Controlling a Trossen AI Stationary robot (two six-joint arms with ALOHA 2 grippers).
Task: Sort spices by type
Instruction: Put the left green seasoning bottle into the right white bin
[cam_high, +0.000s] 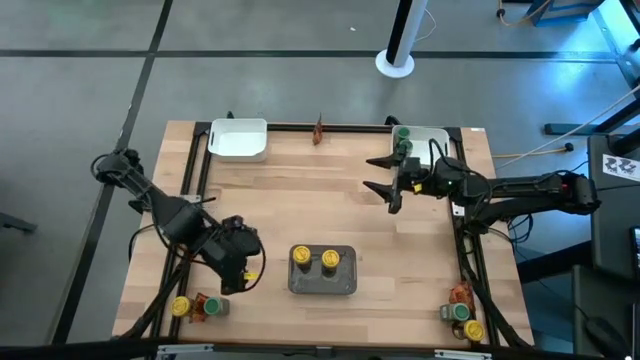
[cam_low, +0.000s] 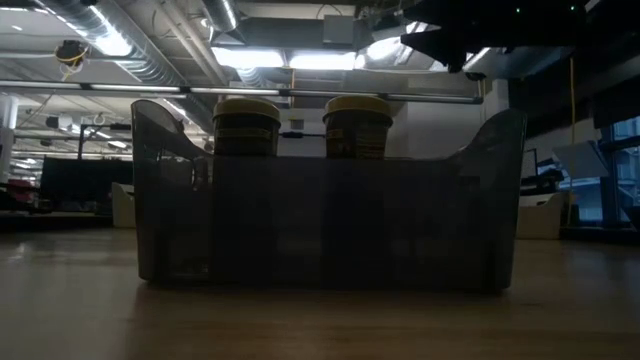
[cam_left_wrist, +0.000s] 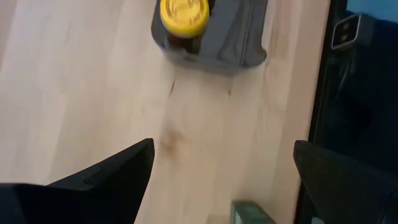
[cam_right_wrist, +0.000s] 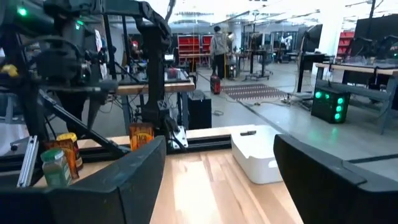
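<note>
Desk (cam_high: 300, 190) of pale wood, carrying three trays and scattered spices. Grey tray (cam_high: 322, 283) at the near edge, middle: two yellow-lidded jars (cam_high: 315, 259) inside, sorted. White tray (cam_high: 238, 139) at the far left corner: apparently empty. Second light tray (cam_high: 425, 135) at the far right corner: two green-lidded jars (cam_high: 402, 133) visible, the nearer partly masked by the arm. Left gripper (cam_high: 243, 282) beside the grey tray, fingers apart, nothing held. Right gripper (cam_high: 385, 175) near the far right tray, fingers apart, nothing held. Unsorted: jars and packet (cam_high: 195, 307) at the near left corner; another cluster (cam_high: 462, 310) at the near right; small reddish item (cam_high: 319, 129) at the far edge, too small to identify. Sorting judged under half complete.
</note>
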